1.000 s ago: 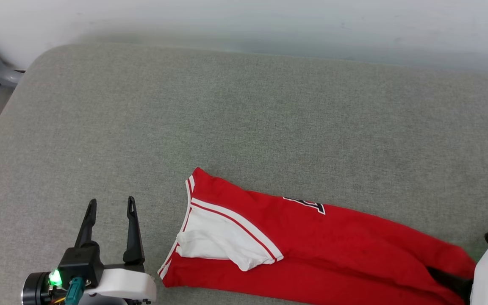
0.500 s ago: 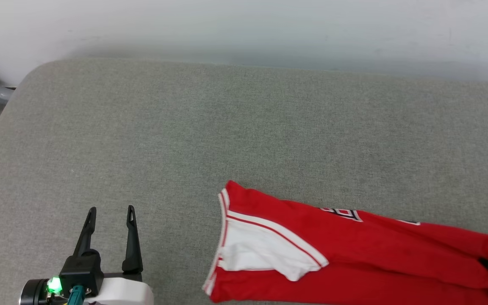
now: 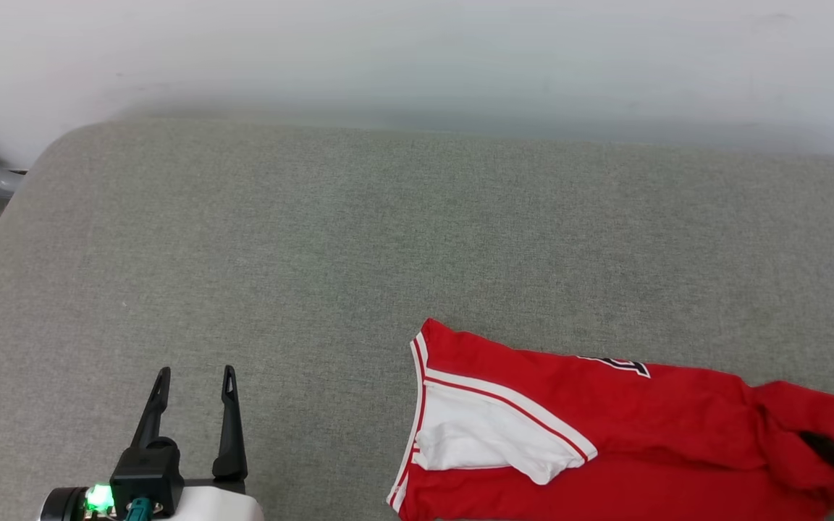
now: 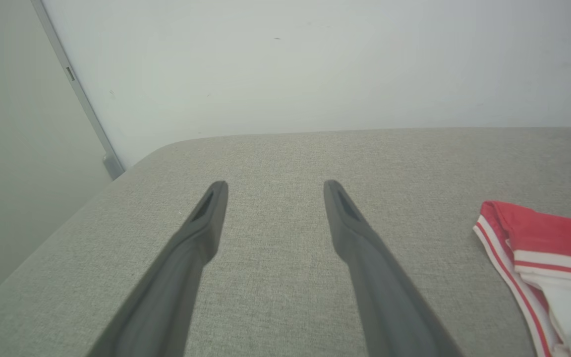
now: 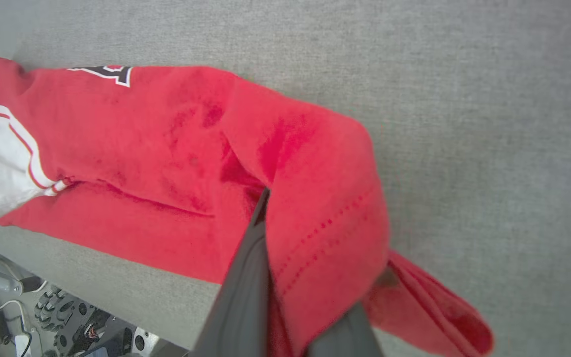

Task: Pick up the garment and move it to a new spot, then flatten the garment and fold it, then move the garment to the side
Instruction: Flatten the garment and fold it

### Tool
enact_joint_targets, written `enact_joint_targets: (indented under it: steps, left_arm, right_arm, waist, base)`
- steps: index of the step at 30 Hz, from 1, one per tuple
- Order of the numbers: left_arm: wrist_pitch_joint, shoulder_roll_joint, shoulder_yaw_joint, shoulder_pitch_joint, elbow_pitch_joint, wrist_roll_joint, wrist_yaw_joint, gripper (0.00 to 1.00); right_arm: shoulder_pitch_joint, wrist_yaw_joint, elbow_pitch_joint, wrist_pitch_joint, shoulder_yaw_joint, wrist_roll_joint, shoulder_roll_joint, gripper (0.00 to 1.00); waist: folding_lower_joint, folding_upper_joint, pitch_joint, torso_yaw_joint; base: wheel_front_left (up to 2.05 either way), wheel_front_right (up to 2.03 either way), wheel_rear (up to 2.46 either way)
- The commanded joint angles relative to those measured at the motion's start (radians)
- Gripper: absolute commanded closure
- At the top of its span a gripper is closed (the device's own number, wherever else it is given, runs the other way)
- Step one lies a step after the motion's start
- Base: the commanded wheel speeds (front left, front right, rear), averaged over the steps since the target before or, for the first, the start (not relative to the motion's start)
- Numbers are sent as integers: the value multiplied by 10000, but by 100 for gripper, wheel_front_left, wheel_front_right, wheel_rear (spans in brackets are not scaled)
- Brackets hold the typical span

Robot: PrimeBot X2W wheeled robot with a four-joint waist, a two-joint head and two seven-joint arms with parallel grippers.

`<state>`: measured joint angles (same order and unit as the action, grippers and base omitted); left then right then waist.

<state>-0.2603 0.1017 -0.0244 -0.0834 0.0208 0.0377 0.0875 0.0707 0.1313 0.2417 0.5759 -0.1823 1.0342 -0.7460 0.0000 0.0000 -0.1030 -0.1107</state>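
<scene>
Garment (image 3: 649, 427) lies stretched along the grey surface (image 3: 316, 253), its bunched right end pinched by the right gripper (image 3: 826, 449); left gripper (image 3: 196, 373) hovers well left of the garment, fingers spread.

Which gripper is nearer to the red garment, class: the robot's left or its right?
Right. The right gripper is shut on the garment at its red end, with cloth draped over it. The left gripper hangs open above the grey cushion, apart from the garment's striped edge.
</scene>
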Motion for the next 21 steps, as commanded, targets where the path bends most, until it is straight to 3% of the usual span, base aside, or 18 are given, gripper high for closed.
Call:
enact_joint_targets:
  steps: [1, 11, 21]
  left_arm:
    - [-70, -28, 34, -105, 8, -80, -46, 0]
    - [-70, -142, -87, 137, 67, -179, -178, 0]
    - [-71, -277, -402, 543, 154, -267, -273, 0]
  right_arm:
    - [-88, -10, -402, 122, -77, 85, 162, 100]
    - [551, -10, -2671, 1110, -1222, -106, 1223, 100]
    - [2550, -9, -2282, 1334, -3105, -991, 2424, 100]
  waist:
    - [0, 0, 17, -12]
    - [0, 0, -100, -267]
    - [0, 0, -527, -686]
  base:
    - [0, 0, 0]
    - [0, 0, 0]
    - [0, 0, 0]
